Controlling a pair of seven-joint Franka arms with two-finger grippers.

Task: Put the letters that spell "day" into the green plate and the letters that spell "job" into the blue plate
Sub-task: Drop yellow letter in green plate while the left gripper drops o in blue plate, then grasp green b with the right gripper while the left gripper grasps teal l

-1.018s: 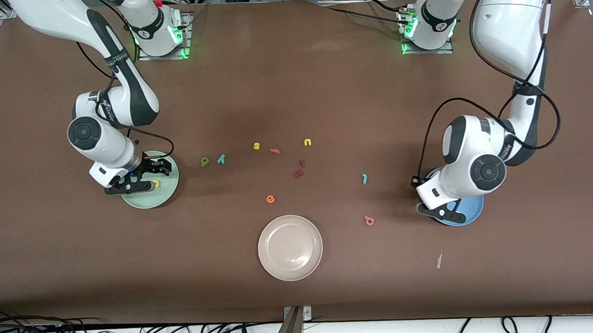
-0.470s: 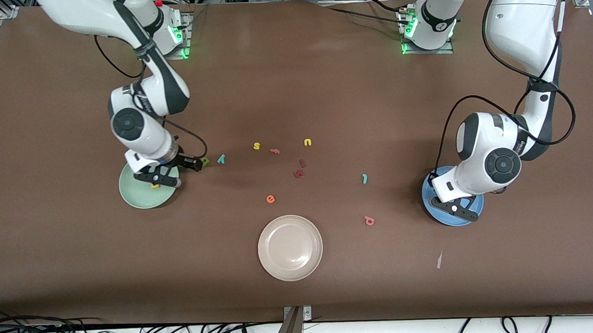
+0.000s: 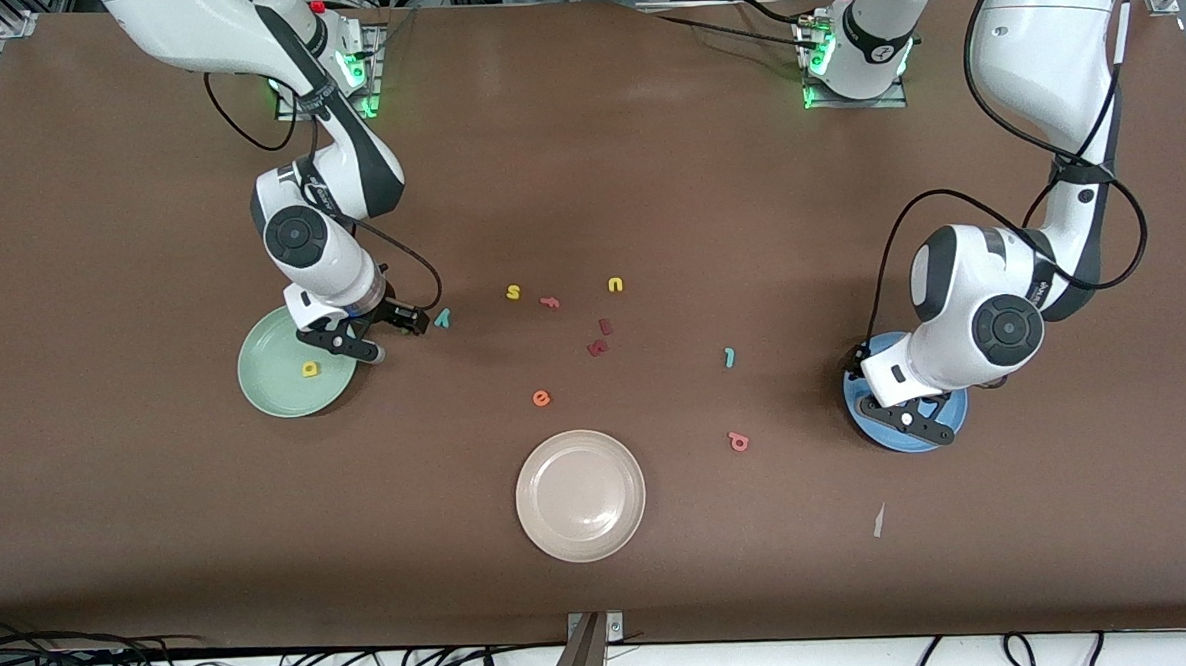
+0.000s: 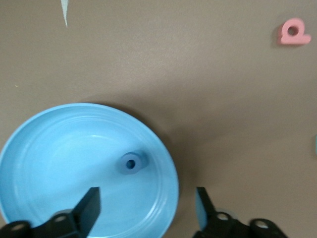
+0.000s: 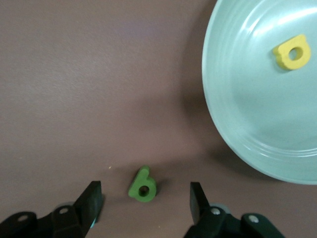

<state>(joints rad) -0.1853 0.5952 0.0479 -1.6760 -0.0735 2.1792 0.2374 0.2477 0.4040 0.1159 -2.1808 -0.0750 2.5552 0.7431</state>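
Note:
The green plate [image 3: 269, 372] [image 5: 247, 99] holds the yellow letter [image 3: 309, 368] [image 5: 291, 51]. Beside it, toward the table's middle, lies the olive-green letter [image 5: 143, 184]; my right gripper [image 3: 399, 325] [image 5: 143, 199] hangs open low over it, one finger on each side, apart from it. The teal "y" [image 3: 442, 318] lies just past that gripper. My left gripper [image 3: 907, 421] [image 4: 147, 208] stands open over the blue plate [image 3: 949, 426] [image 4: 59, 148], where the blue "o" [image 4: 131, 163] lies. The teal "j" [image 3: 729, 357] and pink "b" [image 3: 738, 442] [image 4: 293, 32] lie on the table.
A beige plate [image 3: 580, 494] sits near the front edge. Loose letters lie mid-table: yellow "s" [image 3: 513, 292], yellow "u" [image 3: 616, 285], orange "e" [image 3: 541, 398], dark red pieces [image 3: 599, 348], a small salmon piece [image 3: 550, 302]. A white scrap [image 3: 878, 521] lies near the blue plate.
My right arm has swung from over the green plate to over the olive-green letter, leaving the yellow letter in the plate. My left gripper has opened over the blue plate.

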